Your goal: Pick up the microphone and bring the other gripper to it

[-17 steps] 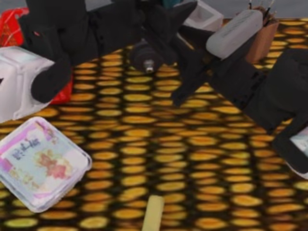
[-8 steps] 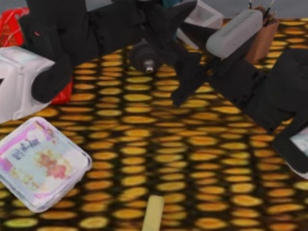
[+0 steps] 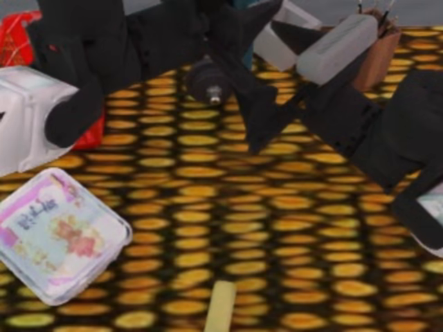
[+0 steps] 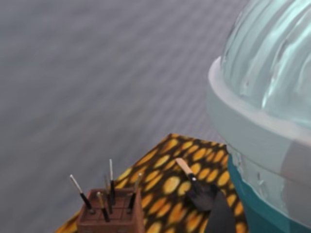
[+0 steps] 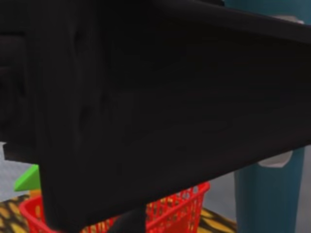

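The microphone is held high. Its ribbed white-grey head (image 4: 272, 82) and teal handle fill one side of the left wrist view. In the top view only a teal sliver (image 3: 242, 4) shows at the far edge. My left gripper (image 3: 239, 28) is shut on the microphone, its fingers hidden. In the right wrist view the teal handle (image 5: 267, 194) with its white mark stands behind the left hand's black body (image 5: 146, 97). My right gripper (image 3: 266, 79) is open beside the left one, fingers spread wide.
At the far left stands a red basket (image 3: 14, 41) (image 5: 184, 208). A brown pen holder (image 3: 377, 59) (image 4: 109, 218) is at the far right. A printed square box (image 3: 55, 235) lies front left, and a pale yellow stick (image 3: 220, 308) lies at the front edge. A dark dumbbell (image 3: 211, 81) lies under the arms.
The right gripper has stayed in place but its fingers have spread farther apart, and its far finger now reaches farther back. The left arm has barely moved.
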